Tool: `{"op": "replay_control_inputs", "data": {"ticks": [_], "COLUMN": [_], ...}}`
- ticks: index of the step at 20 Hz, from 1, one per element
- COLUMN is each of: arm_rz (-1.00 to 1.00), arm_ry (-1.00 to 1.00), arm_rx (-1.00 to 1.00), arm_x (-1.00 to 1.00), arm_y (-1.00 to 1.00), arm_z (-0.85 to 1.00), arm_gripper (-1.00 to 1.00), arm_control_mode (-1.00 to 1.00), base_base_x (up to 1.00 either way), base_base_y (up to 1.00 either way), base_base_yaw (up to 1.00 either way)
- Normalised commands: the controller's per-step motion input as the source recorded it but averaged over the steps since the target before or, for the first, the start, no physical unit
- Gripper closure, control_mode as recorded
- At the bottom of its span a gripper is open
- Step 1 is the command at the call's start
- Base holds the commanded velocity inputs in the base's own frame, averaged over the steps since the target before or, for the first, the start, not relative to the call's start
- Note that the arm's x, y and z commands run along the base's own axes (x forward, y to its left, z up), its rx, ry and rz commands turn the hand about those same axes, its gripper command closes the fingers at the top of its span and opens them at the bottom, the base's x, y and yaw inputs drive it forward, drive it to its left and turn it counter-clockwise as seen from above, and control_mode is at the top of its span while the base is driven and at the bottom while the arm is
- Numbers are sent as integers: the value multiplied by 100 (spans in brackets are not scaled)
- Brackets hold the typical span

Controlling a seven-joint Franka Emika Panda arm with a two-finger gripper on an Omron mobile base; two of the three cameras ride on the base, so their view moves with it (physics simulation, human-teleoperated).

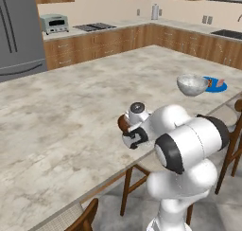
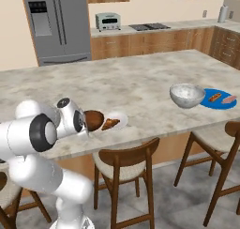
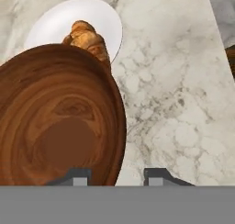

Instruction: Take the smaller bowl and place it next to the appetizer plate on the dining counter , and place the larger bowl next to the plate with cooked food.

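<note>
The smaller bowl (image 3: 59,122), glossy reddish-brown, rests on the dining counter (image 2: 140,82) right beside the white appetizer plate (image 3: 55,16), which holds a croissant (image 3: 87,37). My gripper (image 3: 117,175) is open and straddles the bowl's rim, one fingertip inside and one outside, with a gap on the outer side. From the base, the brown bowl (image 2: 93,120) sits at the counter's near edge against my hand (image 1: 132,136). Far to the right, the larger bowl (image 2: 186,95), mottled grey-white, stands touching the blue plate with cooked food (image 2: 220,101).
Wooden chairs (image 2: 124,162) (image 2: 225,143) are tucked under the counter's near edge below the bowls. A fridge (image 2: 56,21), toaster oven (image 2: 108,20) and stovetop (image 2: 150,26) line the far wall. Bare stone top stretches between the two plates.
</note>
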Motion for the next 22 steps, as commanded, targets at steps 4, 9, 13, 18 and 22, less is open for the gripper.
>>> {"op": "replay_control_inputs", "data": {"ticks": [4,9,13,18,22], "arm_rz": [3,2,0,0,-3], "arm_ry": [-28,-43,-38,-17,36], "arm_rx": [11,16,14,21,37], "arm_x": [-25,-47,-78,-61,-97], "arm_y": [0,0,0,-1,-22], "arm_z": [94,100,100,100,100], "arm_gripper": [-100,-100,-100,-100,-100], "arm_control_mode": [-100,-100,-100,-100,-100], "base_base_x": [0,0,0,0,0], "base_base_y": [0,0,0,0,0], "base_base_yaw": [0,0,0,0,0]}}
